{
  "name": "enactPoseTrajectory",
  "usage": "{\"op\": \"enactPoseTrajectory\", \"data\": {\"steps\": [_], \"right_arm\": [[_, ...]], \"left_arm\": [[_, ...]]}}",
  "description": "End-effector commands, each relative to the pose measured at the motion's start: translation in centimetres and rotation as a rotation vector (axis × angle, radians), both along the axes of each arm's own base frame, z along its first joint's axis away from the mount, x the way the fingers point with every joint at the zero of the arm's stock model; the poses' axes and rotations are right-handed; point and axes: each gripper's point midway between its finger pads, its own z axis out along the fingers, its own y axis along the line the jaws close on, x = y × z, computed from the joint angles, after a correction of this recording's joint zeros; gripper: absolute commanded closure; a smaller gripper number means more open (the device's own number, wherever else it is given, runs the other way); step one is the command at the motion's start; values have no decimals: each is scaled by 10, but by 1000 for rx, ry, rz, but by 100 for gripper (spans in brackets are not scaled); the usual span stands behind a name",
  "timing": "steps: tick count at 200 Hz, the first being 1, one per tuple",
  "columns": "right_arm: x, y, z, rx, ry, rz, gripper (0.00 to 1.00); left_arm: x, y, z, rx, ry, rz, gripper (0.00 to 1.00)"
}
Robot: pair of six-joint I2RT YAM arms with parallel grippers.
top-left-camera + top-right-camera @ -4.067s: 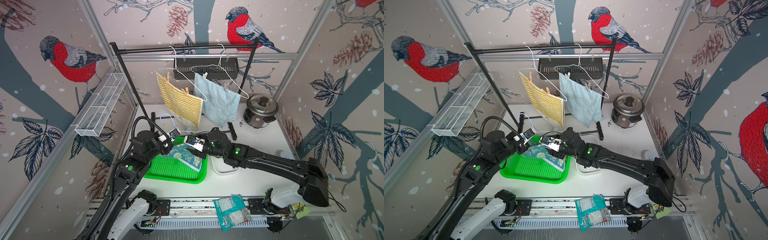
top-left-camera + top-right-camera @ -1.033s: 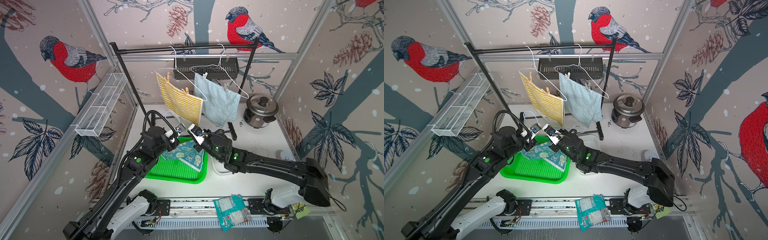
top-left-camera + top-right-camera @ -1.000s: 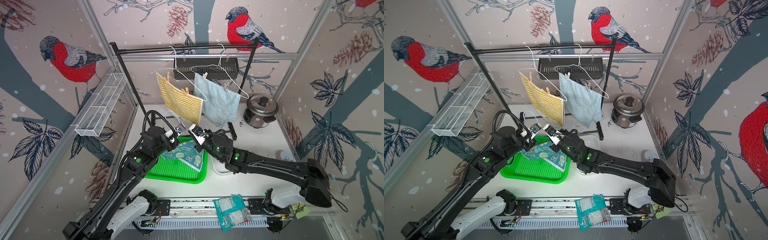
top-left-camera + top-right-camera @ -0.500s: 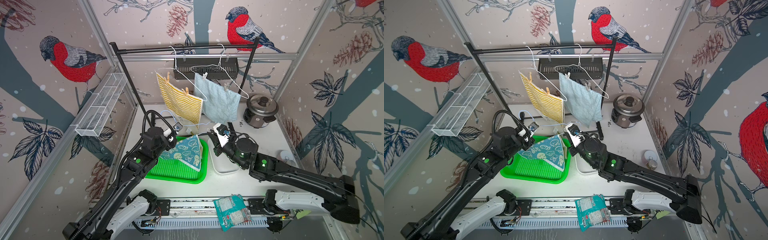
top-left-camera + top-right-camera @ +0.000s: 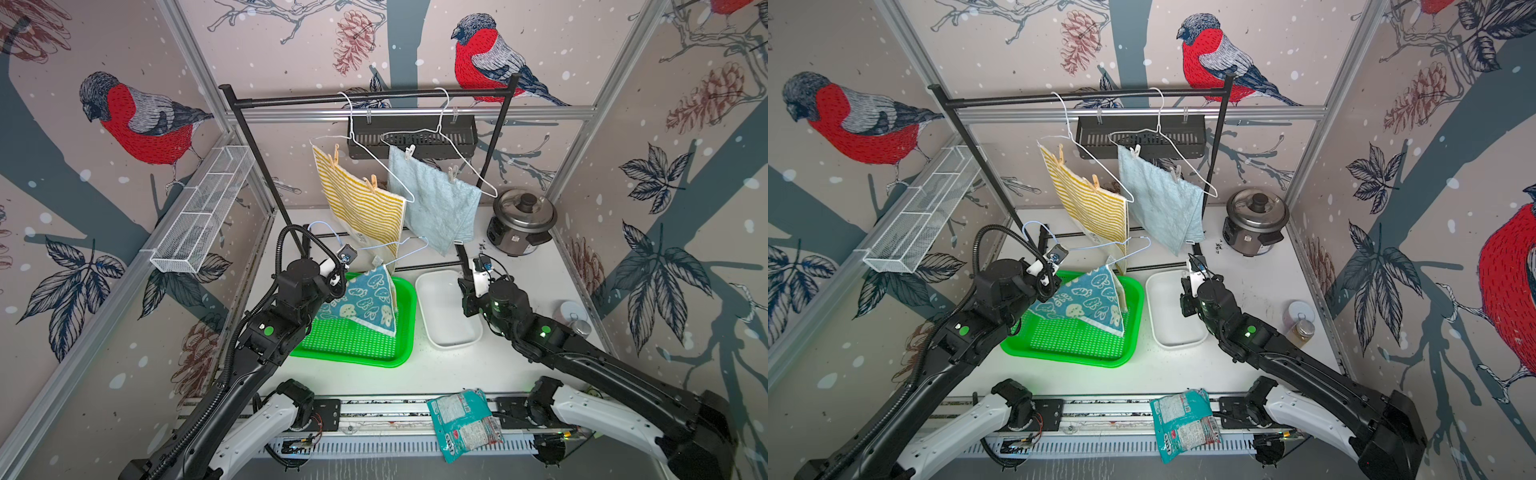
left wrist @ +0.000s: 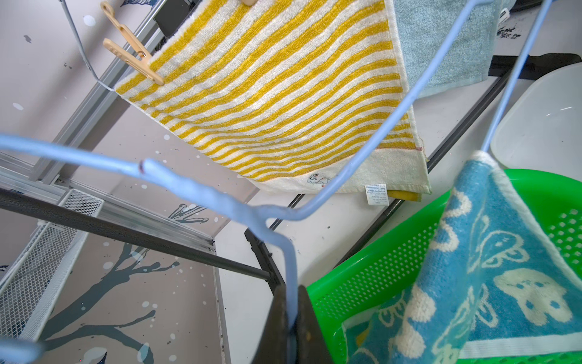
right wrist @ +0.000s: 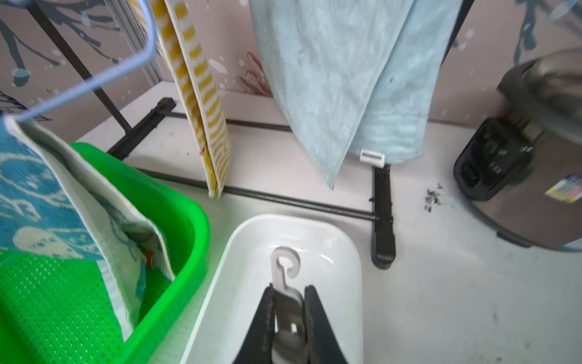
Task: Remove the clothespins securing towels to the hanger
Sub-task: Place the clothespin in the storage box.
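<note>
- Clothespins (image 6: 132, 55) like these are tiny, light spring clips in stiff wood or plastic, and a bit slick. I'd grab the two tail legs behind the spring and squeeze, so the mouth lets go of cloth and wire.
- One pale plastic clothespin (image 7: 285, 268) is already off. The right end effector (image 7: 288, 291) pinches it by the body with the jaws barely apart, and the hook end pokes out. That's low centre in the right wrist view, just above the white tray (image 7: 333, 249) on the tabletop.
- The left end effector (image 6: 292, 294), bottom centre of the left wrist view, is pressed tight on the blue hanger (image 6: 195, 189), on the wire just below the twisted neck.
- The teal towel (image 6: 504, 252) dangles by one corner from that hanger and the rest droops into the green basket (image 6: 378, 264). I can't tell if a pin sits on that corner.
- Pins on the rack, upper centre in a top view: two tan clothespins (image 5: 336, 150) (image 5: 371, 183) on the yellow striped towel (image 5: 365, 208), and two white clothespins (image 5: 409, 150) (image 5: 453, 174) on the light-blue towel (image 5: 436, 208).
- The towels are soft and floppy and the wire hangers are springy, so my guess is everything swings if you tug. Better to steady the hanger, then pinch the pin.
</note>
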Motion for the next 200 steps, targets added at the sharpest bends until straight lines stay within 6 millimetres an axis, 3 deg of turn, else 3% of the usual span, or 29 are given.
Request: {"op": "enactPoseTrajectory", "data": {"steps": [1,73,125,161,185,200], "right_arm": [[1,17,-7,134,70,47,99],[10,35,-96,65,372,56,98],[21,31,-137,-56,471,1,89],[25,34,-139,-70,480,0,64],[27,35,-123,-48,437,3,48],[27,34,-111,-38,406,15,44]], "left_arm": [[1,2,9,4,-46,4,100],[-1,-2,9,2,-48,-24,100],[-1,-2,8,3,-45,-18,100],[-1,-1,8,3,-45,-17,100],[-3,-2,9,0,-49,-28,100],[-5,-3,9,-4,-53,-40,100]]}}
